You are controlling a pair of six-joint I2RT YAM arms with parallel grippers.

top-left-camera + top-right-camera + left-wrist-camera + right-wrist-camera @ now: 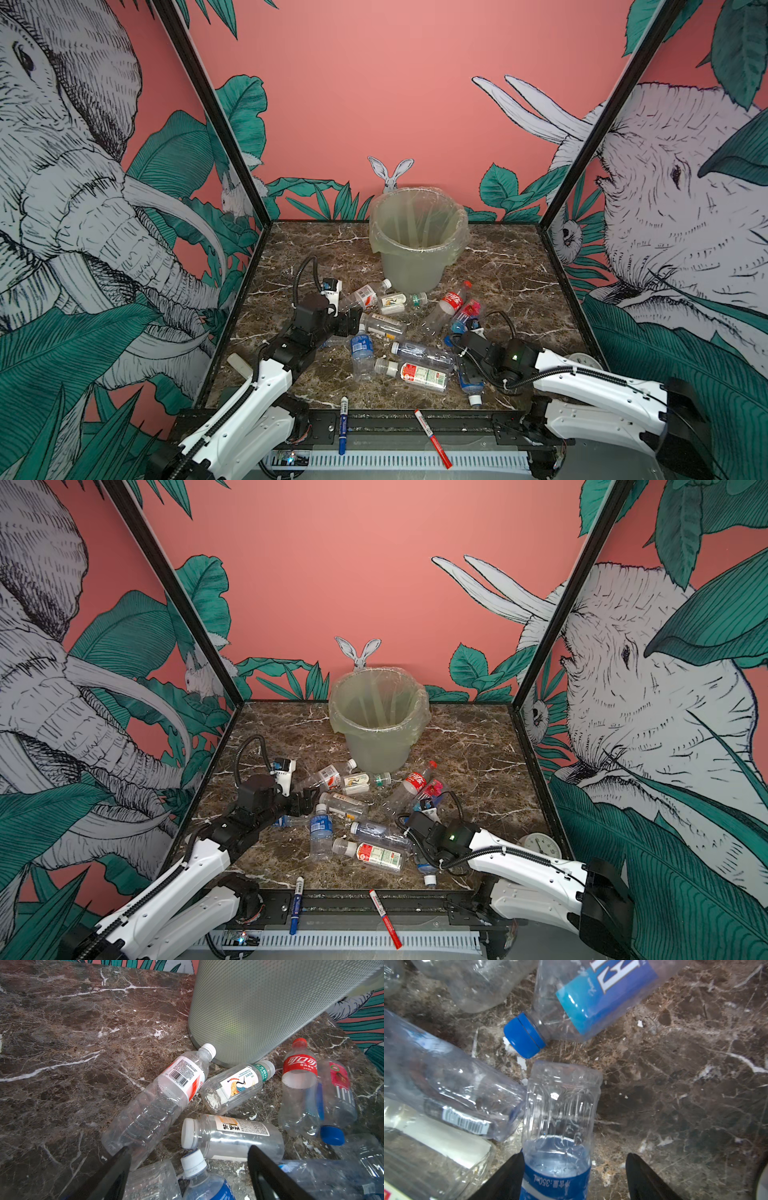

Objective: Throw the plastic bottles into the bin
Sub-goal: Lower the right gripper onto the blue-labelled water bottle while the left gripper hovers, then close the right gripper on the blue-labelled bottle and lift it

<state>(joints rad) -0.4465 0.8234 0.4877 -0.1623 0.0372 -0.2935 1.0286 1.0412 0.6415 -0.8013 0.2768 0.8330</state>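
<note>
Several clear plastic bottles (399,332) lie scattered on the marble table in front of the bin (409,270), a grey-green bucket lined with a clear bag, also in the left wrist view (259,1012). My left gripper (359,322) (189,1149) is low and open. The white cap of a blue-labelled bottle (194,1162) sits between its fingers, untouched. My right gripper (463,370) (575,1155) is open around another blue-labelled bottle (558,1167) lying near the front. One finger rests against the bottle and the other stands apart from it.
A blue marker (343,424) and a red marker (432,438) lie on the black front rail. A small clock (540,845) sits at the table's front right, behind the right arm. Printed walls and black frame posts close in the sides.
</note>
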